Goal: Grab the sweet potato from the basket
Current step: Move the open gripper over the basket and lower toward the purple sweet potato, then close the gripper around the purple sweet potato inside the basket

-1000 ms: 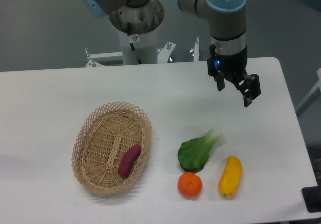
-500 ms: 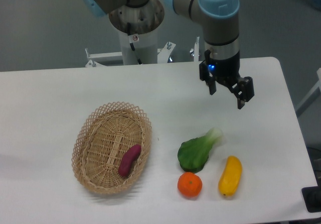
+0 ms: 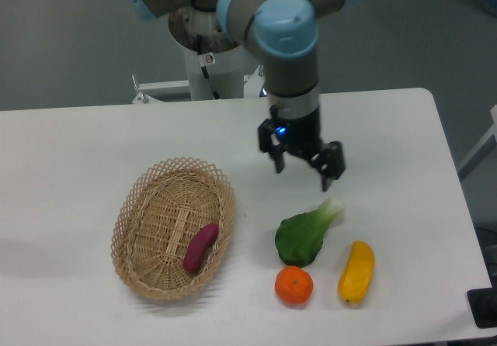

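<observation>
Nearest to the camera lie a round orange fruit [image 3: 293,285] and a yellow oblong vegetable [image 3: 356,271], with a green leafy vegetable [image 3: 304,234] just behind them. To their left stands the oval light-tan wicker basket [image 3: 133,216], and the small dark purple-red sweet potato [image 3: 200,247] lies inside it, near its right wall. Farther back, the two-finger gripper [image 3: 304,169] hangs above the white table [image 3: 85,143], its fingers spread apart and holding nothing. The pick appears not begun: the gripper must reach the basket, descend and close.
</observation>
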Action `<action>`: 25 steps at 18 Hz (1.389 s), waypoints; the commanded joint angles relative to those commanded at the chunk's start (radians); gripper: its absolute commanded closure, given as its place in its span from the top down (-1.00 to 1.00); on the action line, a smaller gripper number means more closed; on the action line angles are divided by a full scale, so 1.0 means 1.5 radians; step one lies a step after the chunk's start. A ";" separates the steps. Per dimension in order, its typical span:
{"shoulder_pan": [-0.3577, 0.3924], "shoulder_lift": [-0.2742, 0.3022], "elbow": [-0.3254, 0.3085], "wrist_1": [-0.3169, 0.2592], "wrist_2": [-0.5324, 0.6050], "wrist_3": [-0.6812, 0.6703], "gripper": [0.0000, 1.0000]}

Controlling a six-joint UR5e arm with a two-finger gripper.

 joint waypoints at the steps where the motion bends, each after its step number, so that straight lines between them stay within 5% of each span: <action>1: -0.017 -0.009 -0.003 0.005 0.001 -0.024 1.00; 8: -0.097 -0.084 -0.020 0.018 0.002 -0.074 1.00; 19: -0.133 -0.141 -0.027 0.026 -0.001 -0.073 1.00; 25: -0.135 -0.168 -0.022 0.070 0.000 -0.071 1.00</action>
